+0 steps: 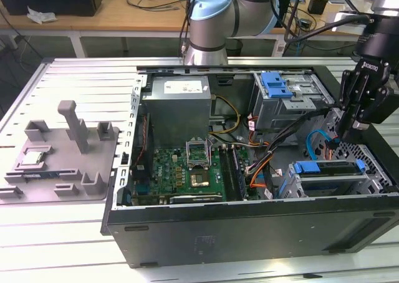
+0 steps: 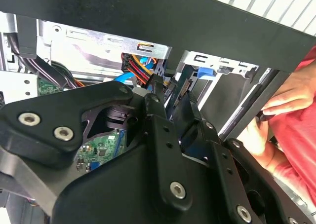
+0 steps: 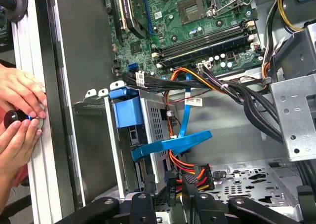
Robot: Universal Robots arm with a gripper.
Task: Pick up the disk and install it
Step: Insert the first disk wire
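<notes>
Fixture in grey plastic lies at the left of the exterior view, outside the open case. Going right I see the motherboard on the case floor at centre. At lower right the disk sits in its metal cage. From here it looks like a flat dark slab lying level between blue frame rails, with a blue tab at its left end. The gripper hangs at the right edge of the frame, above the disk and apart from it. The claw is partly shut, but I cannot tell whether it has hold of anything.

In the first wrist view a person's hands hold a small black device at far left. Right of them, at centre, the disk shows edge-on, its blue frame end towards me. A blue flat cable crosses in front of it. The gripper is at bottom centre, close to a plug with orange, red and black wires.
</notes>
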